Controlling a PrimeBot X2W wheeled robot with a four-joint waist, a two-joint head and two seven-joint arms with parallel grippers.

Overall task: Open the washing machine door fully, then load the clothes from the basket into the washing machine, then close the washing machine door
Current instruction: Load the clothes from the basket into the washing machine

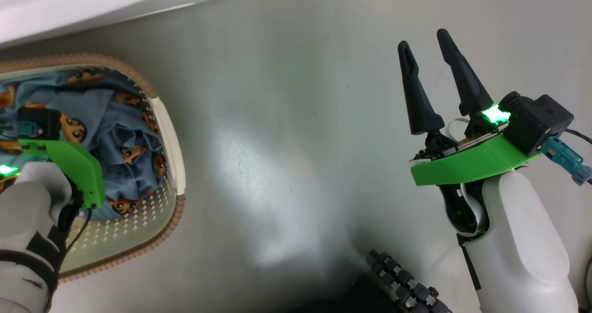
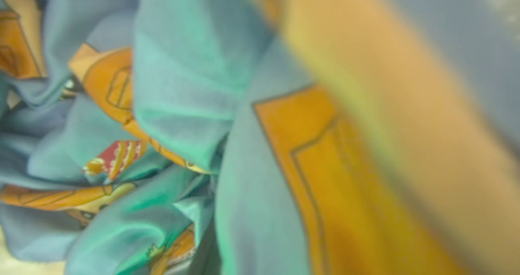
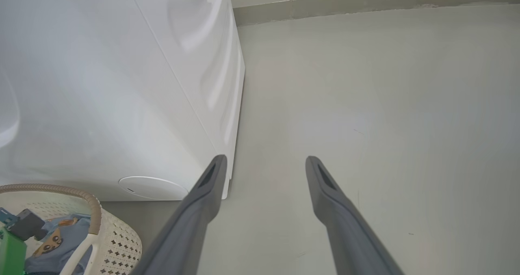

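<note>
At the far left our left hand (image 1: 60, 160) reaches down into the basket (image 1: 172, 137), which stands on the floor (image 1: 286, 142) just in front of the washing machine (image 1: 92, 3). Its fingers are buried among the clothes (image 1: 115, 123), so we cannot tell whether they are apart or pinched on fabric. The left wrist view has blue folds (image 2: 183, 84) pressed right up to the lens.

We judge the step to be taking hold of a garment. To do it well, we want a thick fold between the fingers rather than a thin edge. Then we lift straight up until the cloth hangs free of the brown rim and the white handle, so that nothing snags or drags the basket along.

On the right, our right hand (image 1: 423, 39) hovers over bare floor, well apart from the basket, fingers spread and holding nothing. We would keep it clear of the carrying path.
</note>
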